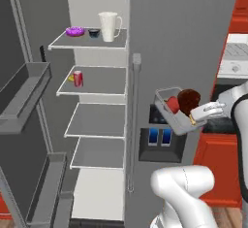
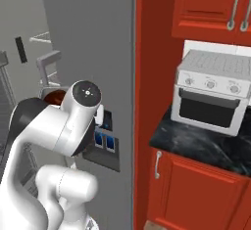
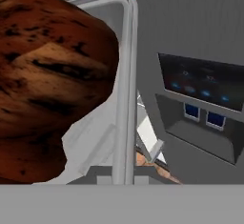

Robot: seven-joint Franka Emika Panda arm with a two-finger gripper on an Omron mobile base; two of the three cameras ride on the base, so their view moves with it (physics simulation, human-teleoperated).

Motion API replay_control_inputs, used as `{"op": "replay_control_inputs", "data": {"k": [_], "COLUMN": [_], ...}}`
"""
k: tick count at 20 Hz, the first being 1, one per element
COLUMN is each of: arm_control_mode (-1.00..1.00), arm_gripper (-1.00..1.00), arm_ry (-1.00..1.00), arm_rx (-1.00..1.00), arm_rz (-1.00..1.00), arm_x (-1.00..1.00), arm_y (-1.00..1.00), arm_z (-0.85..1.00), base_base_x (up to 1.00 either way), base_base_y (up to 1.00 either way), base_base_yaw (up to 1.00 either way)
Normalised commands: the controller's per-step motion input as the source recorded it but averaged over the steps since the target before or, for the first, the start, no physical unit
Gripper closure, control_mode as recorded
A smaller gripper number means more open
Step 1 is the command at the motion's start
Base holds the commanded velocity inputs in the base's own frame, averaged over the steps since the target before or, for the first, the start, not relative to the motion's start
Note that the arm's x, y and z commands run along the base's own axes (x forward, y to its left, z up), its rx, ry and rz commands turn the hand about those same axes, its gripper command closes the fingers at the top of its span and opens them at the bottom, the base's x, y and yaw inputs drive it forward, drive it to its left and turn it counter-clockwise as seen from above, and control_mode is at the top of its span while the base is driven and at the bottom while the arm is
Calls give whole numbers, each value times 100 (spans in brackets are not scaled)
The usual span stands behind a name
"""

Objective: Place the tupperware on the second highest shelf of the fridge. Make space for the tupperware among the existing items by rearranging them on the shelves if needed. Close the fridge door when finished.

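My gripper is shut on the near rim of the tupperware, a grey container with a red lump and a brown lump inside. It hangs tilted in front of the fridge's dispenser panel. The hand view shows the brown lump up close and the tupperware rim between the fingertips. The fridge door stands open at the left. A red can rests on the second highest shelf. The top shelf carries a white jug, a purple doughnut and a dark cup.
The two lower shelves are bare. Grey bins stick out from the open door's inner face. To the right are red cabinets and a toaster oven on a black counter.
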Motion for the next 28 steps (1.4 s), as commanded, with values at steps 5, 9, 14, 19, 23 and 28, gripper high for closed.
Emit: {"op": "replay_control_inputs", "data": {"k": [5,9,14,19,23,28], "arm_control_mode": [100,100,100,100,100,100], "arm_gripper": [100,100,100,100,100,100], "arm_ry": [0,0,0,0,0,0], "arm_rx": [0,0,0,0,0,0], "arm_rz": [0,0,0,0,0,0], "arm_x": [0,0,0,0,0,0], "arm_y": [0,0,0,0,0,0], "arm_z": [0,0,0,0,0,0], "base_base_x": [22,22,23,22,29,36], "base_base_y": [81,56,42,39,14,26], "base_base_yaw": [2,-7,-23,-29,-26,-23]}}
